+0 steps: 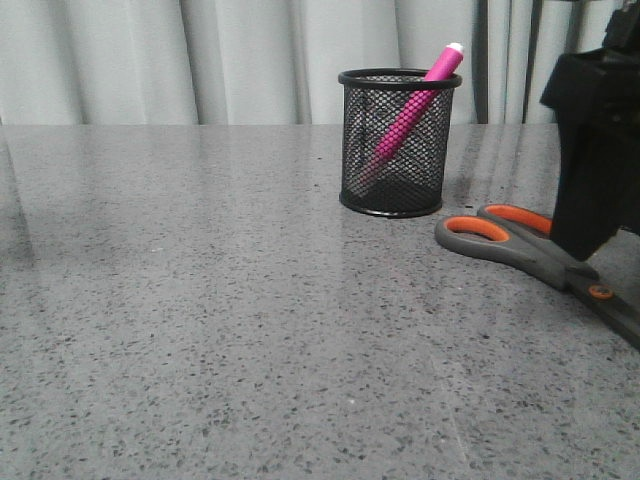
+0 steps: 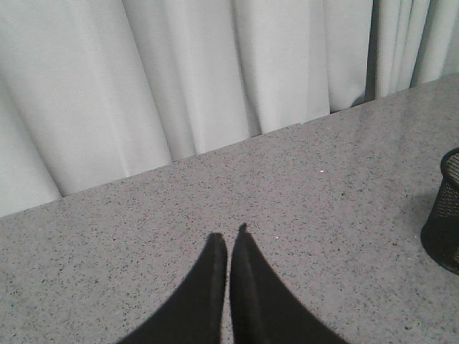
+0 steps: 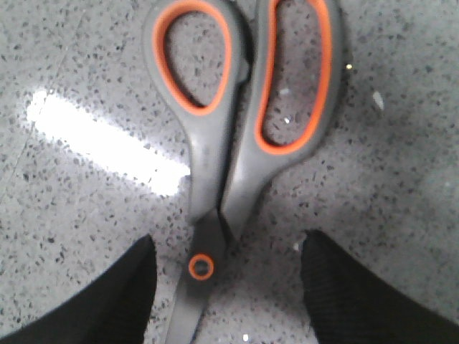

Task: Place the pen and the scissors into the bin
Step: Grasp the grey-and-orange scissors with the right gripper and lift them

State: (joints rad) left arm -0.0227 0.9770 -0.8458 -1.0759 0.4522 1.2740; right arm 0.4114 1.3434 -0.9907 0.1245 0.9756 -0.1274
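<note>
The pink pen (image 1: 415,103) leans inside the black wire-mesh bin (image 1: 397,143) at the back middle of the table, its white tip sticking out over the rim. The scissors (image 1: 535,245) lie flat on the table to the right of the bin, handles toward it. In the right wrist view the scissors (image 3: 229,143) lie closed, with the orange-ringed pivot between my fingers. My right gripper (image 3: 226,247) is open, low over the scissors and straddling the pivot; it shows in the front view (image 1: 590,150). My left gripper (image 2: 229,240) is shut and empty; the bin's edge (image 2: 446,215) shows to its side.
The grey speckled table (image 1: 200,300) stretches wide to the left and front of the bin. Pale curtains (image 1: 200,60) hang behind the table's far edge. A bright light reflection (image 3: 100,140) lies on the table beside the scissors.
</note>
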